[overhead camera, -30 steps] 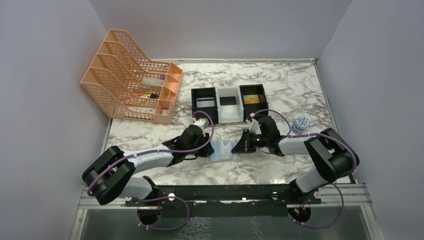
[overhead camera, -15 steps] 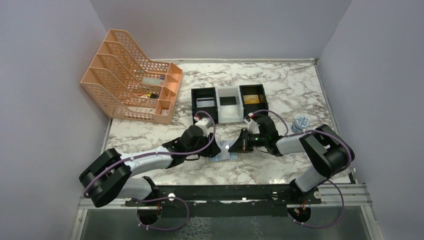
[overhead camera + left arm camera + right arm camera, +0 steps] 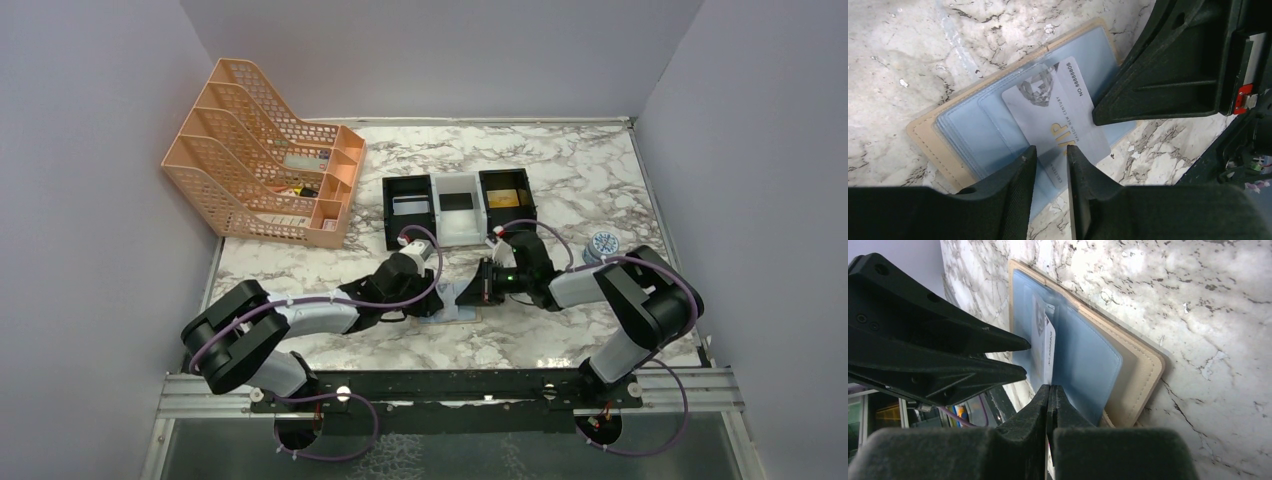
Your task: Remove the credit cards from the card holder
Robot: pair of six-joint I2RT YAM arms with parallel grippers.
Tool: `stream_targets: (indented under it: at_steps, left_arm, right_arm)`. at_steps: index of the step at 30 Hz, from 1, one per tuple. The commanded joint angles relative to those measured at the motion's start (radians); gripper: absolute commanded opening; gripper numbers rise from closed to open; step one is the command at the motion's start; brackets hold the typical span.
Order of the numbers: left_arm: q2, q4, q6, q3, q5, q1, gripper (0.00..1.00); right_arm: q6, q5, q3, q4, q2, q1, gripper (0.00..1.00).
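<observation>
The card holder lies open near the white tray, on the side toward the arms. A silver card protrudes from its pocket. The left gripper is narrowly parted at the card's free end. The right gripper is closed on the card's edge, holding it up. The card should be pinched squarely and drawn straight out. Any further cards are hidden.

A robot lab test cell: plain lilac walls box in a marble counter, with two cabled arms bolted to a metal rail at its near edge.
</observation>
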Motion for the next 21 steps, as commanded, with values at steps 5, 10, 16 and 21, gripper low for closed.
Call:
stream_targets:
  at_steps: [5,10,16,21]
  left_arm:
    - [-0.046,-0.114,-0.009,-0.018,-0.133,-0.008,0.30]
    - [-0.056,-0.129,0.005,-0.017,-0.133,-0.008,0.30]
    - [-0.054,-0.114,0.007,-0.016,-0.114,-0.008,0.29]
    - [-0.050,-0.121,0.011,-0.009,-0.110,-0.008,0.29]
  right_arm:
    - [-0.074,0.104,0.029,-0.145,-0.072,0.005,0.01]
    - [-0.070,0.113,0.024,-0.152,-0.089,0.005,0.01]
    - [-0.054,0.070,0.017,-0.103,-0.075,0.004,0.08]
    - [-0.028,0.051,0.015,-0.044,-0.048,0.005,0.18]
